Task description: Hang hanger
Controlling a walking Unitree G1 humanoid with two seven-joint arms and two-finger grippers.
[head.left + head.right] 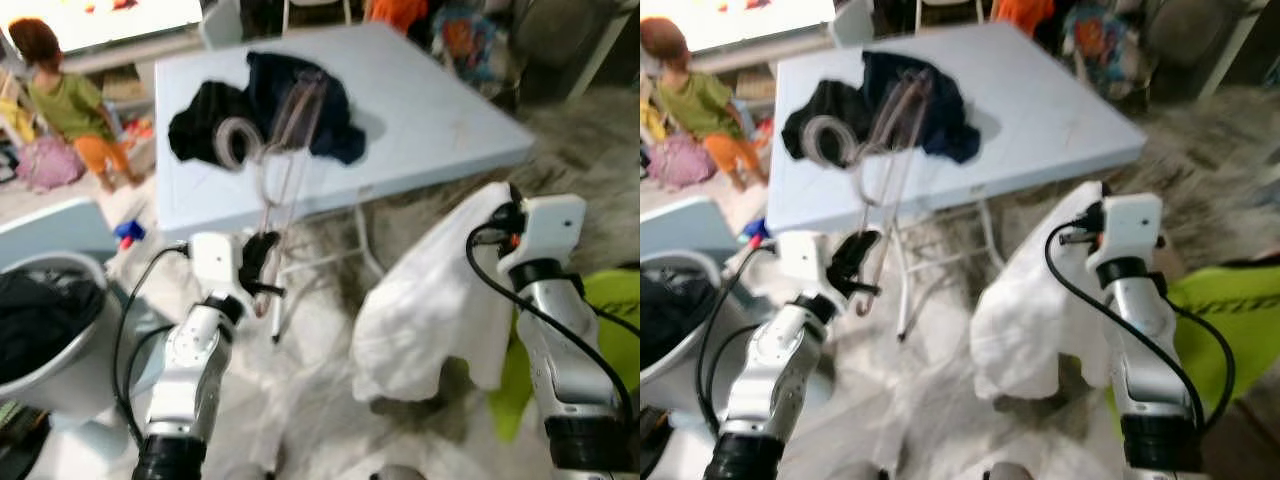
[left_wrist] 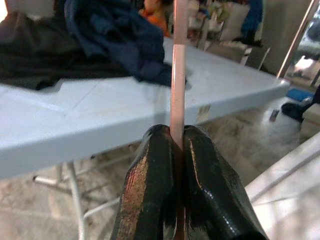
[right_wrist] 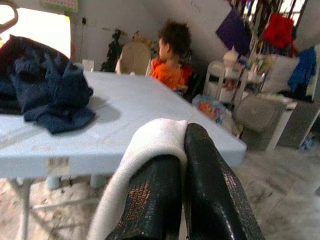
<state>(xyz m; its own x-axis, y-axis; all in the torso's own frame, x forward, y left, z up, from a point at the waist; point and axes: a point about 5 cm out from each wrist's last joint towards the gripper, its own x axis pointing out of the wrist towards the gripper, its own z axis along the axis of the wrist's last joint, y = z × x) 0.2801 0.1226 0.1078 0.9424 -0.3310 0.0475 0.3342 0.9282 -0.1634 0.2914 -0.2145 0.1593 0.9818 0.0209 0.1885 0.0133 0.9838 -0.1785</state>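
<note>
- I have the hanger (image 1: 283, 160), a clear pinkish plastic one with thin rods, clamped at its lower end in my left gripper (image 2: 175, 165); its two black fingers (image 2: 150, 185) are pressed shut on the slim bar.
- The hanger rises from that grip and tilts up over the near edge of the bench (image 1: 430, 110), its upper part in front of the dark clothes lying there.
- My left arm (image 1: 195, 370) is silver, raised and bent in front of me, its wrist just below the bench edge.
- My right gripper (image 3: 182, 165) has its glossy black fingers closed on a fold of white garment (image 1: 430, 300); the soft, crumpled cloth hangs down from the grip, to the right of the bench legs.
- My right arm (image 1: 560, 340) stands upright, wrist high, a black cable looping along it.
- At my left stands a pale round basket (image 1: 75, 370) holding dark laundry.
- The bench is a pale blue folding one with a smooth top; a black garment (image 1: 200, 120) and a navy one (image 1: 330, 110) lie bunched on it.
- Beyond, a person in a green top (image 1: 65, 100) is blurred.
</note>
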